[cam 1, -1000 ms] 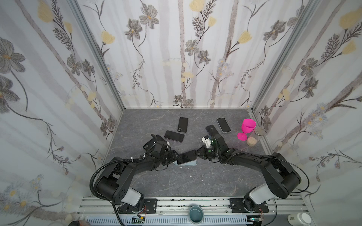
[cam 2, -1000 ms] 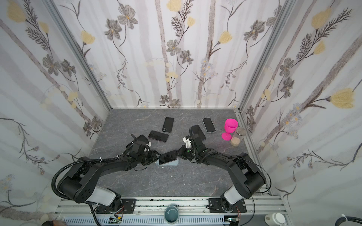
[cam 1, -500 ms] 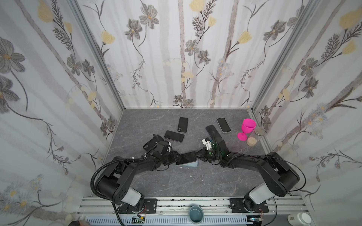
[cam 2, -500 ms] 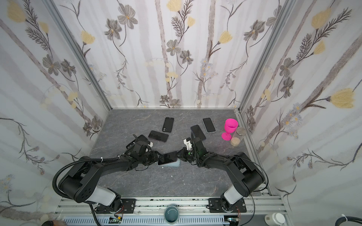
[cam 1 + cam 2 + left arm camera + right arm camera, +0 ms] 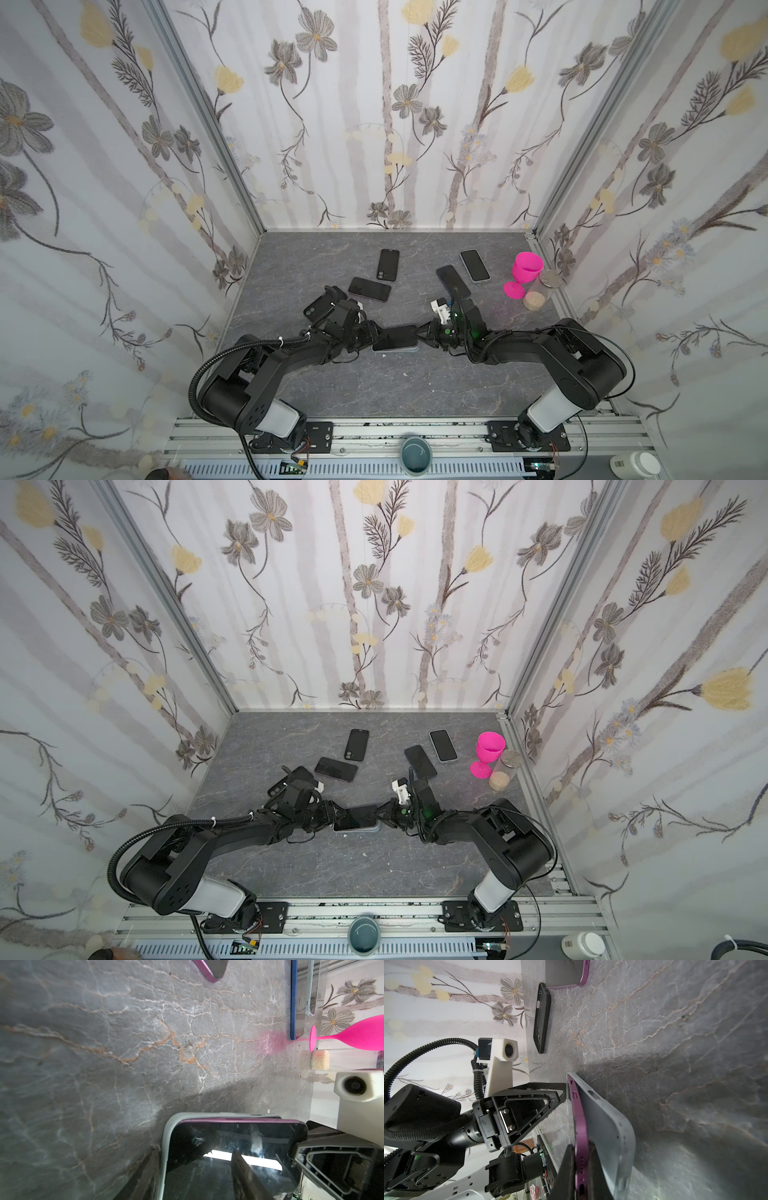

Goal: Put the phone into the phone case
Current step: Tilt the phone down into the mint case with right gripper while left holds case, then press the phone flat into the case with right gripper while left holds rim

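The phone (image 5: pixel 395 336), pinched in closed right jaws, tilts into the phone case (image 5: pixel 608 1126) beside part-open left jaws, grip unclear; other phones (image 5: pixel 369 289) beyond.

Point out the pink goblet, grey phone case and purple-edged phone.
pink goblet (image 5: pixel 528 266): in a top view, on its bowl.
grey phone case (image 5: pixel 608 1126): right wrist view, on its back.
purple-edged phone (image 5: pixel 239 1138): left wrist view, on its screen.

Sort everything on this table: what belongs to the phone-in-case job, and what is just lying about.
In the job: purple phone, grey case, right end effector shut on that phone, left end effector at the case's end.

Lying about: four spare phones, black case, pink goblet, glass jar.
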